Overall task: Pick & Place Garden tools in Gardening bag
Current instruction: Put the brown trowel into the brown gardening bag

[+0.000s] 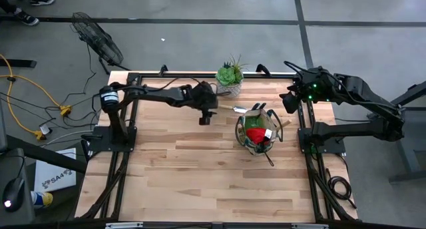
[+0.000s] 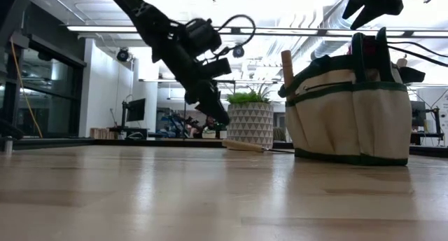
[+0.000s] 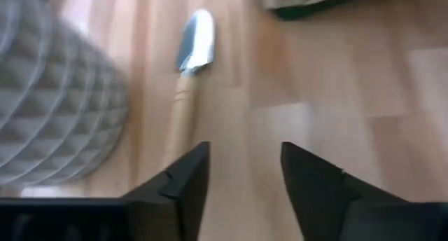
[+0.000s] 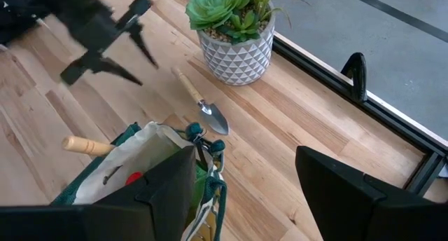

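The wooden table (image 2: 210, 199) runs from the low camera toward the room beyond. On it stands the gardening bag (image 2: 350, 104), a khaki tote with dark green trim, upright, with a wooden handle (image 2: 286, 67) and dark tool ends projecting above its rim. From above, a red piece (image 1: 255, 134) shows inside the bag.

Behind the bag, one trowel (image 4: 201, 103) lies flat on the table between the bag and the white patterned plant pot (image 4: 236, 53), apart from both. Its metal blade (image 3: 195, 48) points toward the bag; its wooden handle points toward the left gripper.

The left gripper (image 3: 241, 178) hangs above the table near the trowel's handle end. Its fingers stand apart and hold nothing.

The right gripper (image 4: 245, 181) hovers high above the table, near the bag. Its fingers are spread wide and empty.
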### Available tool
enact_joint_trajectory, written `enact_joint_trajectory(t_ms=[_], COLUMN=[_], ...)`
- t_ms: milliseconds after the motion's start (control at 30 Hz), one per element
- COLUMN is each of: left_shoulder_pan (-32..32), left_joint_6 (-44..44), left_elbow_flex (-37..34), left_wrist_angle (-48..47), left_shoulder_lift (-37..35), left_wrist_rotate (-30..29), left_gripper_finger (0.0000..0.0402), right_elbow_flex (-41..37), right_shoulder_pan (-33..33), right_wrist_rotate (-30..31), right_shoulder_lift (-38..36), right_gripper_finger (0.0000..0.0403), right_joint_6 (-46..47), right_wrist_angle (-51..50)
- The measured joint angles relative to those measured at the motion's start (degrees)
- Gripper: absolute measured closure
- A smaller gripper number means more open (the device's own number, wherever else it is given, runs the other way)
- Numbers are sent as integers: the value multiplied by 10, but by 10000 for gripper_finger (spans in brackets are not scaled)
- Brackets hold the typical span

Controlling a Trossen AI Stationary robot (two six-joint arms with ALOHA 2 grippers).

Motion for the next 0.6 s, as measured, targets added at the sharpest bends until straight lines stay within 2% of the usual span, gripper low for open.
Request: enact_joint_trajectory(t_ms=[100, 200, 600], left_shoulder_pan=[20, 36, 69], left_joint_6=[0, 3, 17], left_elbow_flex=[0, 0, 1], left_wrist_angle=[0, 3, 42], left_shoulder_lift=[9, 18, 61], left_wrist_rotate=[5, 18, 47], left_gripper_finger=[197, 179, 174], right_elbow_flex=[0, 0, 0], right_shoulder_pan=[0, 0, 0], right_wrist_rotate=[0, 0, 0], right_shoulder_lift=[0, 0, 0], right_gripper_finger=[165, 165, 165], right_joint_6=[0, 0, 0], right_wrist_angle=[0, 0, 0])
